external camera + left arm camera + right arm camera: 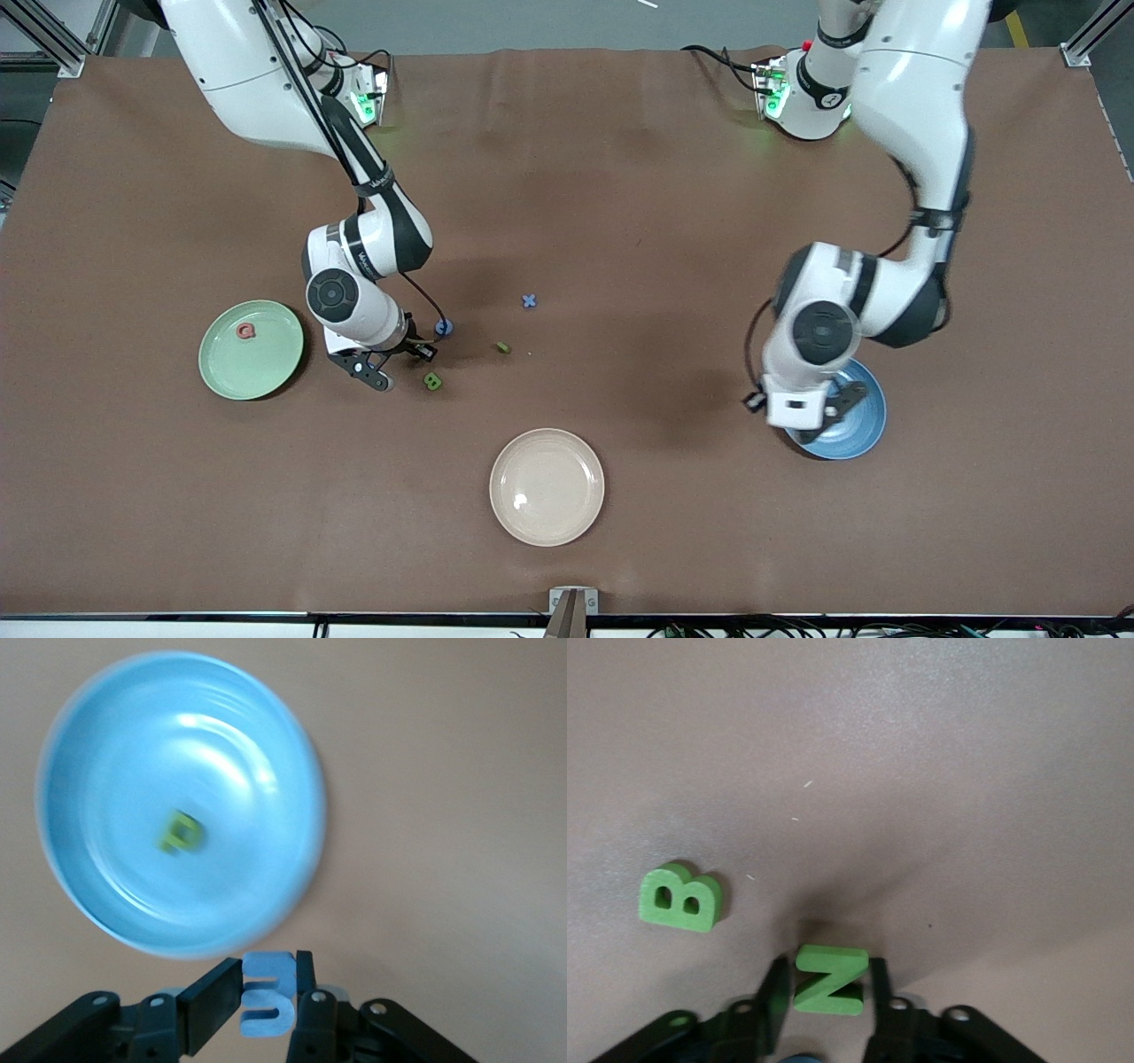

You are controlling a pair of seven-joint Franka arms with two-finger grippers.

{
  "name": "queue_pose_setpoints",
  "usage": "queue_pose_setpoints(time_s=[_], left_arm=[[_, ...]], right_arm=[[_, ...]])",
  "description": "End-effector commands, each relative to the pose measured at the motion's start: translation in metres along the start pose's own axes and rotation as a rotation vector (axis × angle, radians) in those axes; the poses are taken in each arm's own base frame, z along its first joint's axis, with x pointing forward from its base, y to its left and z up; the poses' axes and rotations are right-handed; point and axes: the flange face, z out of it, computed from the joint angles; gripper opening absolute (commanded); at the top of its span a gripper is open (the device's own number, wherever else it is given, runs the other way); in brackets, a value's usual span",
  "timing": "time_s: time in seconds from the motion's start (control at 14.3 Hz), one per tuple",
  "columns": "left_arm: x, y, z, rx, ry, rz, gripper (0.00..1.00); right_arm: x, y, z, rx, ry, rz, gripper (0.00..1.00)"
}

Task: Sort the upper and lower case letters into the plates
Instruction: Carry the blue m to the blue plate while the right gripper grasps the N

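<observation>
Sitting between right claw [824,992] fingers: green N [829,979].

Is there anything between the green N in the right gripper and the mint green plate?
Nothing visible. The right gripper grips the green N beside the mint green plate; only bare table lies between.

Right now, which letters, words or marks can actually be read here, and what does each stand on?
"B": green letter lying on the table.
"N": green letter between the right gripper jaws.
Pale blue letter in the left gripper: shape unclear.
Yellow-green letter in the blue plate: blurred.
Printing on the arms: too small.
</observation>
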Motion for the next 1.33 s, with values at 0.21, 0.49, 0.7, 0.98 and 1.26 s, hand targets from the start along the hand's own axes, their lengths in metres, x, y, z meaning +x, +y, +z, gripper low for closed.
queue_pose_setpoints(time_s=[0.21,0.49,0.7,0.98,1.26], left_arm=[[0.029,-0.048,0.035,-0.005,-0.009,0.017,0.16],[0.032,-0.052,0.030,-0.007,-0.013,-0.005,1.00],[-0.001,-0.024,0.009,-0.024,-0.049,0.006,1.00],[-0.087,0.035,-0.021,-0.080,-0.071,0.062,1.00],[-0.191,0.096,-0.048,-0.142,-0.082,0.155,0.99]], right_arm=[[-0.004,0.004,0.000,-0.007,-0.009,0.010,0.15],[0.009,0.025,-0.053,-0.015,-0.047,-0.073,0.14],[0.023,0.073,-0.089,0.008,-0.048,-0.185,0.14],[0.055,0.150,-0.095,0.027,-0.053,-0.339,0.14],[0.090,0.214,-0.086,0.041,-0.038,-0.444,0.14]])
